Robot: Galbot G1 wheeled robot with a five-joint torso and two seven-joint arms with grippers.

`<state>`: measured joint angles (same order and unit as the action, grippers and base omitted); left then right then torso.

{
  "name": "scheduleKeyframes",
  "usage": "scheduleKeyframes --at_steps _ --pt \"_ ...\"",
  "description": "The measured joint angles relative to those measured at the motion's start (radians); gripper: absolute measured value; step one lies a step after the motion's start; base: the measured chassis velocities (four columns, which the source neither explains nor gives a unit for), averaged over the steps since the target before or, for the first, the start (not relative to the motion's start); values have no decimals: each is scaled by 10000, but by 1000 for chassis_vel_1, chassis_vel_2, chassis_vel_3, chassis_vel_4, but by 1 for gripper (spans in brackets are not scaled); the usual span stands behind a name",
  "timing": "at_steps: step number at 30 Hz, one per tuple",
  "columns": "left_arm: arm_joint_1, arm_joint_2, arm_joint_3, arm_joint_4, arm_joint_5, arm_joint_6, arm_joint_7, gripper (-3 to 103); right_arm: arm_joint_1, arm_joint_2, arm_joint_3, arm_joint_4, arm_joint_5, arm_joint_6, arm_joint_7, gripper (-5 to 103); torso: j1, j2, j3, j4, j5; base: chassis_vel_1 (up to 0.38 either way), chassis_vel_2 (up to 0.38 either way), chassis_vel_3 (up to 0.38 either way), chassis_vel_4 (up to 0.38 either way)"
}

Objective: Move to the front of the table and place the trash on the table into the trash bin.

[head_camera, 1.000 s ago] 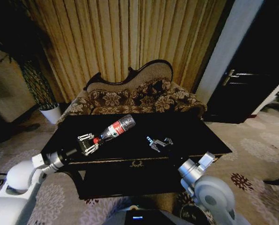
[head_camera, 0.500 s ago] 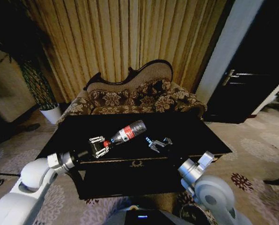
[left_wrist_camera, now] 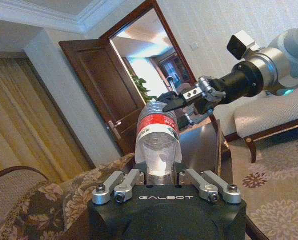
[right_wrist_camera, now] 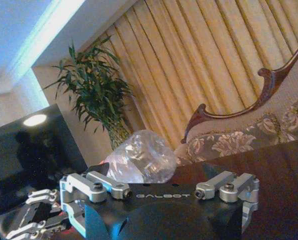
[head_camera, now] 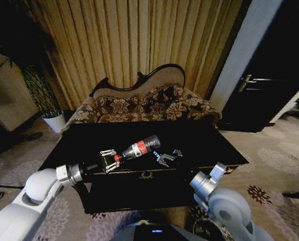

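The clear bottle (head_camera: 139, 148) with a red label hangs tilted just above the black table (head_camera: 204, 140). My left gripper (head_camera: 108, 160) is shut on its red cap end. In the left wrist view the bottle (left_wrist_camera: 158, 137) points away from the fingers (left_wrist_camera: 116, 186). My right gripper (head_camera: 167, 156) is open at the bottle's base, over the table's front middle. The right wrist view has the bottle's base (right_wrist_camera: 141, 162) close ahead between its spread fingers (right_wrist_camera: 89, 186). The trash bin is partly in view by my right arm's base.
A floral sofa (head_camera: 149, 103) stands right behind the table against gold curtains. A white plant pot (head_camera: 54, 122) sits on the floor at far left, and a dark door (head_camera: 270, 80) at right. Patterned carpet surrounds the table.
My left gripper has carried the bottle to the right and a little nearer, bringing its base up to the right gripper. The right gripper shifted slightly left.
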<state>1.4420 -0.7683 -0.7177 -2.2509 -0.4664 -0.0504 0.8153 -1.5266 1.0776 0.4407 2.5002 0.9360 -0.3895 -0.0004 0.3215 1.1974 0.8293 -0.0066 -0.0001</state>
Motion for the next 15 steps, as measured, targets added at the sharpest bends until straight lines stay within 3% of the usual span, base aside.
scheduleKeyframes --at_steps 15 --pt "215 573 -146 -535 -137 109 -242 26 108 -215 -73 0 -34 -34 -12 100 0 0 0 1 0 0 0 0 0"
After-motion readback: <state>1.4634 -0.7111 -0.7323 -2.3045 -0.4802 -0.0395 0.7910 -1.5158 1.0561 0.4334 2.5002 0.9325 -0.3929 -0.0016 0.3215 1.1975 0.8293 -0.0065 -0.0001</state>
